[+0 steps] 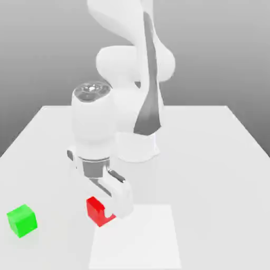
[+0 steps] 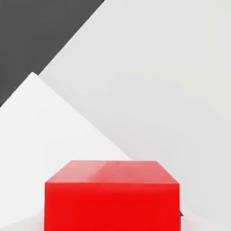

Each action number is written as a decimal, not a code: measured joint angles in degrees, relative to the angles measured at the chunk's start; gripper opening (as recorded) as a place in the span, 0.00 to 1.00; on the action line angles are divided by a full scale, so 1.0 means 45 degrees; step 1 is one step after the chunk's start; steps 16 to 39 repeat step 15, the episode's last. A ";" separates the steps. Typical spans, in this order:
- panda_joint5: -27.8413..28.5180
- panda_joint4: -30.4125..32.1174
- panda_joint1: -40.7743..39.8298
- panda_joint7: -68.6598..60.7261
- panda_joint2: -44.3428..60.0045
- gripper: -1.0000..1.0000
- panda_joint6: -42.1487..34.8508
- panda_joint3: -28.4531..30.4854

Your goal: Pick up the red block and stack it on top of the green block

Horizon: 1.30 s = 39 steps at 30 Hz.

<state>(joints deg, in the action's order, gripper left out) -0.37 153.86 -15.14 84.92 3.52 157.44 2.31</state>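
Observation:
The red block point(image 1: 95, 209) is low over the white table, toward the front and left of centre in the exterior view. My gripper point(image 1: 107, 210) reaches down from above and is shut on it, one white finger point(image 1: 120, 199) covering the block's right side. In the hand view the red block point(image 2: 113, 198) looms close, with its top and one side face showing. The green block point(image 1: 22, 220) rests on the table well off to the exterior view's left of the red one, slightly nearer the front edge, with nothing touching it.
The arm's white base point(image 1: 137, 147) stands behind the gripper at the middle of the table point(image 1: 211, 158). A brighter white square patch point(image 1: 142, 242) lies on the surface just right of the red block. Open table lies between the two blocks.

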 joint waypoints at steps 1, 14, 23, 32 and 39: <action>-0.0047 -0.0289 -0.0423 0.0409 0.0019 0.00 -0.0272 0.0250; -0.1091 -0.2392 -0.3045 0.2672 0.2510 1.00 0.0070 0.1286; -0.1091 -0.2392 -0.3045 0.2672 0.2510 1.00 0.0070 0.1286; -0.1091 -0.2392 -0.3045 0.2672 0.2510 1.00 0.0070 0.1286; -0.1091 -0.2392 -0.3045 0.2672 0.2510 1.00 0.0070 0.1286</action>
